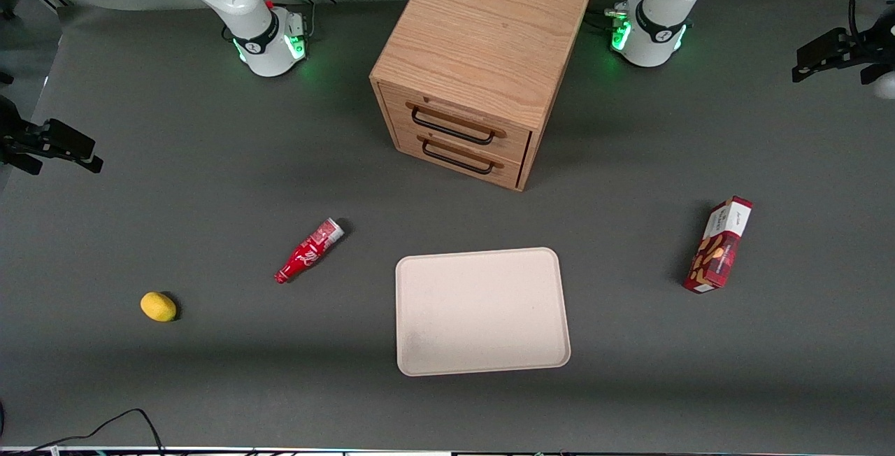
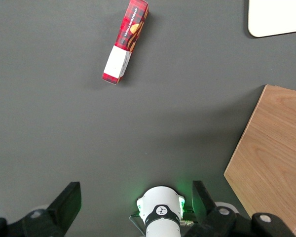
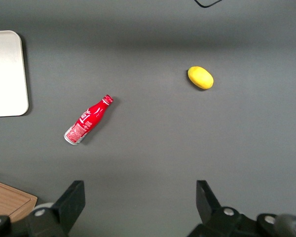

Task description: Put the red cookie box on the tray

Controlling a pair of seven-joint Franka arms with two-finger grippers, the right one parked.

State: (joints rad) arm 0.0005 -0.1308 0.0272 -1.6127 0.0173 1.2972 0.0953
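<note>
The red cookie box [image 1: 719,246] lies flat on the grey table toward the working arm's end, its white end panel pointing away from the front camera. In the left wrist view the red cookie box [image 2: 126,42] has bare table all round it. The cream tray [image 1: 482,309] sits in the middle, nearer the front camera than the cabinet, with nothing on it; a corner of the tray [image 2: 276,17] also shows from the wrist. My left gripper [image 1: 818,57] hangs high above the table edge near its arm's base, well apart from the box. The gripper [image 2: 134,205] is open and holds nothing.
A wooden two-drawer cabinet [image 1: 482,57] stands between the arm bases, its drawers shut. A small red bottle [image 1: 309,251] lies on its side beside the tray, toward the parked arm's end. A yellow lemon [image 1: 158,306] rests farther that way. A black cable [image 1: 133,417] runs along the front edge.
</note>
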